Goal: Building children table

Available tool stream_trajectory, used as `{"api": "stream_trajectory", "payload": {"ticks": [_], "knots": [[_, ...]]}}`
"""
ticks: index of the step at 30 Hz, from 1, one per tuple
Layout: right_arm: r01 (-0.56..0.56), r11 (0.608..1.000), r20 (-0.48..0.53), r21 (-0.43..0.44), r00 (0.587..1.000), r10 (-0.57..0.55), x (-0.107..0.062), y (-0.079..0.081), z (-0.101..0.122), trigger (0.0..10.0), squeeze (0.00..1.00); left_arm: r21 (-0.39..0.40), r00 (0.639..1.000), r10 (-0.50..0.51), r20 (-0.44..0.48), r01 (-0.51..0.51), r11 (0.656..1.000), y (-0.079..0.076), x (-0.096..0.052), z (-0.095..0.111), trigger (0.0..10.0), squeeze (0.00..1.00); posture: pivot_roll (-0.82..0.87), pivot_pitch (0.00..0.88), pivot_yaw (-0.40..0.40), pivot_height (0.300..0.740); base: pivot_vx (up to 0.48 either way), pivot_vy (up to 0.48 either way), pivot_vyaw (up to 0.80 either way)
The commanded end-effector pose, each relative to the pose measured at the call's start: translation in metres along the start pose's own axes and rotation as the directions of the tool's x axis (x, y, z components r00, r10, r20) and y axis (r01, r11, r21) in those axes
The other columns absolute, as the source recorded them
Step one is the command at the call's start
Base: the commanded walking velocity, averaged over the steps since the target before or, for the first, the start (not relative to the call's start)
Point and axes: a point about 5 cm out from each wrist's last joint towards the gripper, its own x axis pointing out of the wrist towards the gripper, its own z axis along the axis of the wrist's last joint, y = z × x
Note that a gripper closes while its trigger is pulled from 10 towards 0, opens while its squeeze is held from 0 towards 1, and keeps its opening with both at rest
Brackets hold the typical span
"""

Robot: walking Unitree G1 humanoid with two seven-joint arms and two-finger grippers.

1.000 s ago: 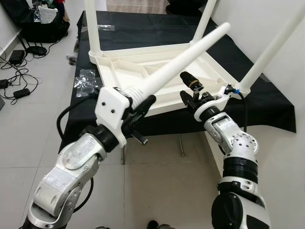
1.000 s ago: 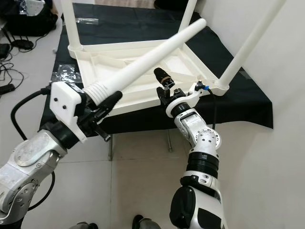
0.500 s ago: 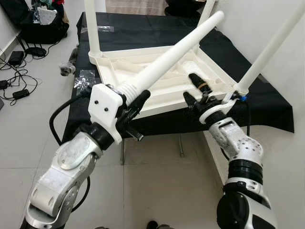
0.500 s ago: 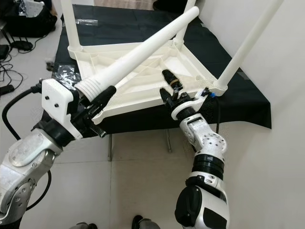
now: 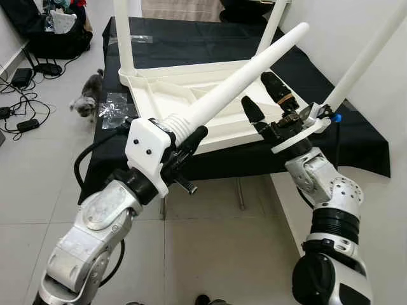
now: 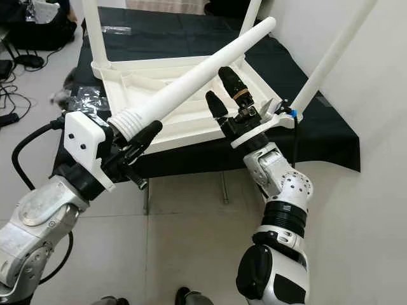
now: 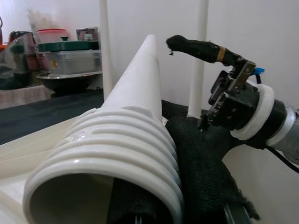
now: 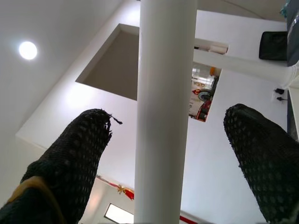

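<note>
While the upturned white plastic children's tabletop [image 5: 191, 95] lies on the black-draped surface [image 5: 191, 38], the left gripper [image 5: 184, 149] is clenched around the ribbed base of a long, tapered white plastic table leg [image 5: 241, 82], holding it slanted above the tabletop. The right gripper [image 5: 267, 101] is spread wide just beneath that leg, grasping nothing.

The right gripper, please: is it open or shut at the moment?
Open: the right gripper has its two black fingers spread wide apart, the loose table leg between them untouched.
</note>
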Motion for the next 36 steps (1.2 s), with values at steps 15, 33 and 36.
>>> {"api": "stream_trajectory", "payload": {"ticks": [15, 33, 36], "knots": [[-0.030, 0.999, -0.089, 0.012, 0.996, 0.031, 0.019, 0.006, -0.009, 10.0, 0.00, -0.099, 0.998, -0.059, 0.026, 0.062, 0.993, -0.028, -0.001, 0.000, 10.0, 0.00, 0.07, 0.168, -0.161, 0.740, 0.000, 0.000, 0.00], [-0.022, 0.999, -0.243, 0.048, 0.969, 0.033, 0.016, 0.003, -0.033, 10.0, 0.00, -0.109, 0.998, -0.055, 0.019, 0.056, 0.992, -0.028, -0.003, 0.000, 10.0, 0.00, 0.07, 0.175, -0.161, 0.740, 0.000, 0.000, 0.00], [-0.023, 0.998, -0.253, 0.050, 0.967, 0.035, 0.016, 0.003, -0.035, 10.0, 0.00, -0.113, 0.998, -0.056, 0.019, 0.057, 0.992, -0.030, -0.003, 0.000, 10.0, 0.00, 0.07, 0.177, -0.162, 0.740, 0.000, 0.000, 0.00]]}}
